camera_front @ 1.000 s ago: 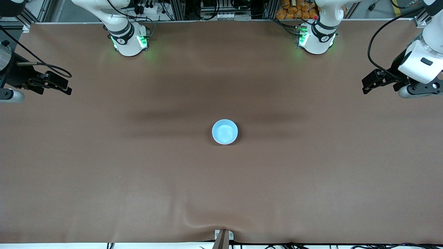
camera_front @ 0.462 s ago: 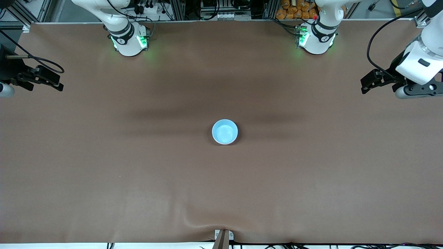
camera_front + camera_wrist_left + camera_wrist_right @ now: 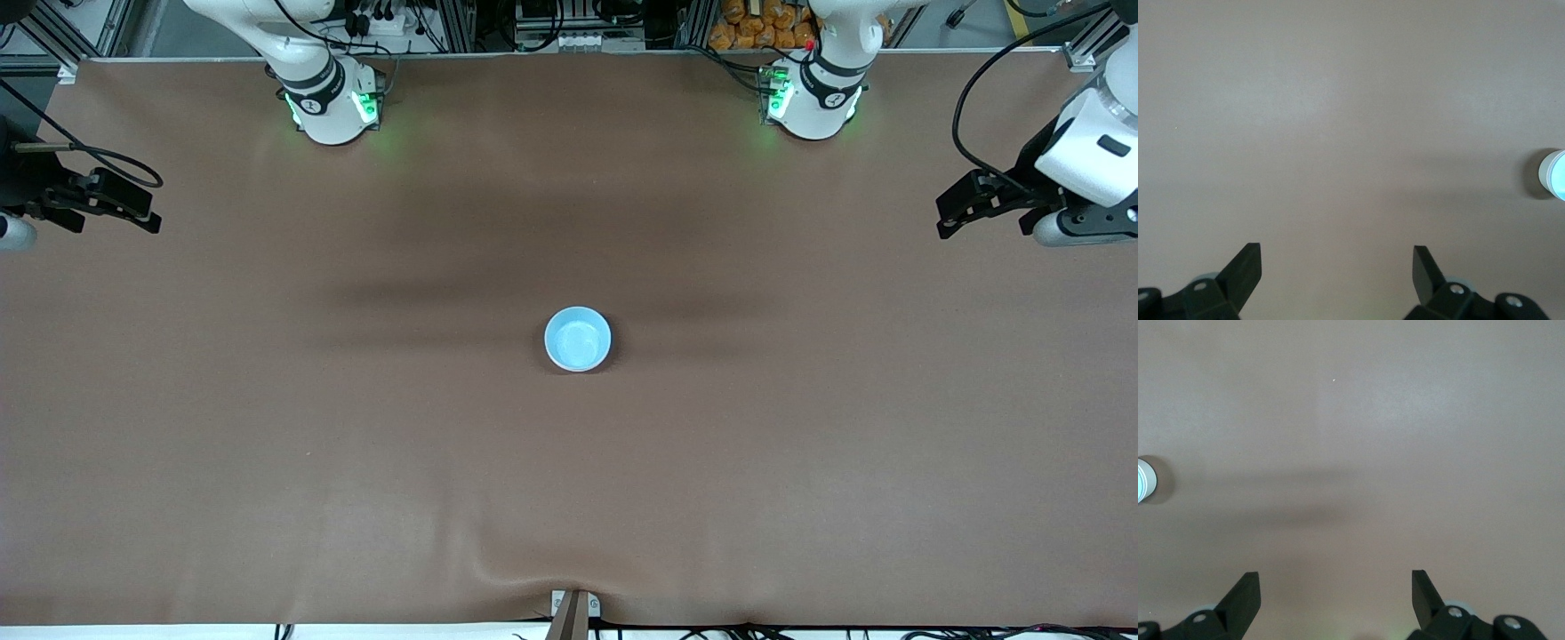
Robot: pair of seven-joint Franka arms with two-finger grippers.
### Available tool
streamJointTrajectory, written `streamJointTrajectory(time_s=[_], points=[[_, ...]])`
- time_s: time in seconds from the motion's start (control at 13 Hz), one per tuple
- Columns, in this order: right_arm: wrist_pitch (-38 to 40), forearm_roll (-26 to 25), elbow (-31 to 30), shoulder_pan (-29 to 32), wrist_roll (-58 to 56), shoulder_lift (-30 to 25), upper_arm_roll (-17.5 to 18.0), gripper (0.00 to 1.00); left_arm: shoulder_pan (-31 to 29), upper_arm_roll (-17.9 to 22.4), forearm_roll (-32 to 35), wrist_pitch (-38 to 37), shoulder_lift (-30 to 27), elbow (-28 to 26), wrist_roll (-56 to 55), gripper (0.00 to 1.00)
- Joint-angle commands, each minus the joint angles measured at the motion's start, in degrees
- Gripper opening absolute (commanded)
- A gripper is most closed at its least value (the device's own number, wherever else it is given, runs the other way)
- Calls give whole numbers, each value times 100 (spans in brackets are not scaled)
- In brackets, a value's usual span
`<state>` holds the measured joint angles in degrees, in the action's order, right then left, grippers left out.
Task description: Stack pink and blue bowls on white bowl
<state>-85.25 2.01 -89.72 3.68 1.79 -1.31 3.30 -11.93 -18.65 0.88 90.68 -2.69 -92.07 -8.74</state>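
Note:
A light blue bowl [image 3: 578, 339] sits upright in the middle of the table. Its edge also shows in the left wrist view [image 3: 1555, 175] and in the right wrist view [image 3: 1145, 480], where a pale whitish side shows below the blue rim. No pink bowl or white bowl shows on its own anywhere. My left gripper [image 3: 946, 213] hangs open and empty over the left arm's end of the table [image 3: 1336, 252]. My right gripper [image 3: 149, 213] hangs open and empty over the right arm's end [image 3: 1335, 577].
The brown table cover [image 3: 356, 444] has a small wrinkle at the near edge by a metal bracket [image 3: 573, 609]. The two arm bases [image 3: 333, 102] [image 3: 811, 98] stand along the edge farthest from the front camera.
My right gripper drew outward toward its end of the table, then stopped. My left gripper rose slightly. The blue bowl has not moved.

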Motion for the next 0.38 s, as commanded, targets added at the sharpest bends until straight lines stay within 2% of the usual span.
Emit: streamJointTrajectory(time_s=[0.0,0.31], points=[[114,-95,156,115,-73,70,92,100,-20,-25,-44,-244,111,286,57,100],[114,-87,130,107,-64,70,101,100,-29,-16,-35,-262,111,313,57,100]])
